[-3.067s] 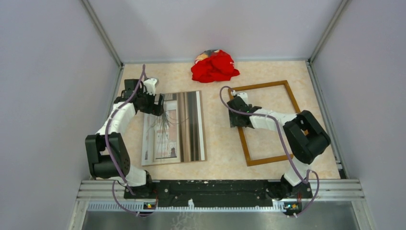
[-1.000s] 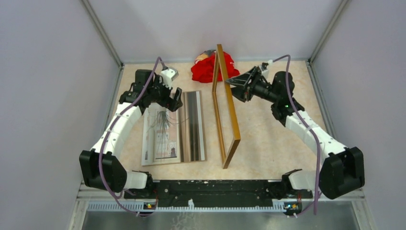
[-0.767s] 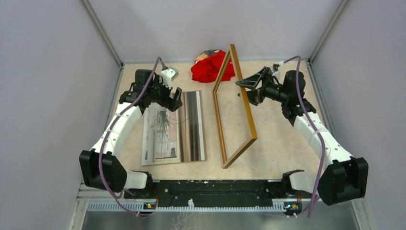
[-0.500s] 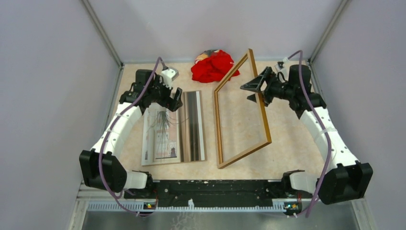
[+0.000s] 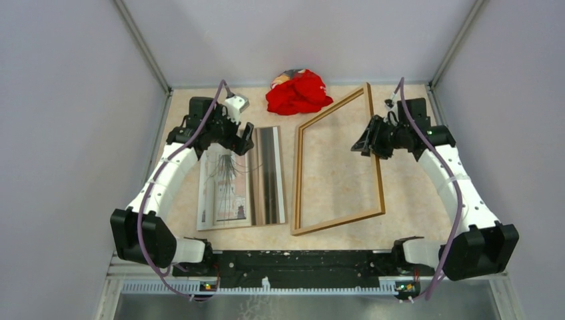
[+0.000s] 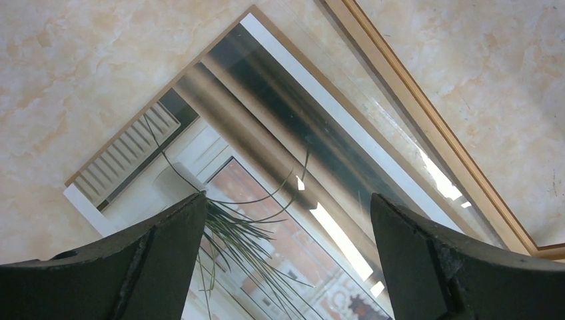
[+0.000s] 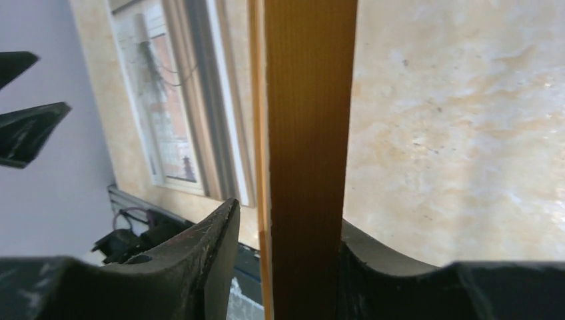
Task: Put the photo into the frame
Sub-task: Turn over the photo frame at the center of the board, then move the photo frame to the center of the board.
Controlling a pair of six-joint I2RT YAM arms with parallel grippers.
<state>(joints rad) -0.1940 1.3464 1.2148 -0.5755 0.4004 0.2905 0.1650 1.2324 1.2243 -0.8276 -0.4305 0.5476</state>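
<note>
The photo point(image 5: 243, 177) lies flat and picture side up on the left half of the table point(image 5: 413, 193), its long sides running away from the arm bases, with the curtains and the potted plant plain to see. The left gripper point(image 5: 233, 141) hovers above the photo's far end with its jaws spread as wide as they go and nothing between them; in the left wrist view the left gripper point(image 6: 288, 200) shows its two dark fingers point(image 6: 160, 267) well apart over the photo point(image 6: 280, 153), clear of its surface. The frame point(image 5: 296, 180) stands just to the right of the photo, not flat: its left long strip rests along the table just beside the photo's right edge, while its right long strip is raised, so the whole frame tilts up to the right. The right gripper point(image 5: 370, 141) has that raised strip, partway along toward the far end. From the right wrist, the right gripper point(image 7: 293, 220) has its jaws about half closed, one finger on each side of the frame point(image 7: 306, 133) but the left one a little off the wood, so it holds the strip loosely. The photo point(image 7: 180, 100) shows beyond it on the table. The frame's left strip point(image 6: 413, 100) also runs past the photo in the left wrist view. A crumpled red cloth point(image 5: 298, 91) sits at the far edge of the table, between the arms
</note>
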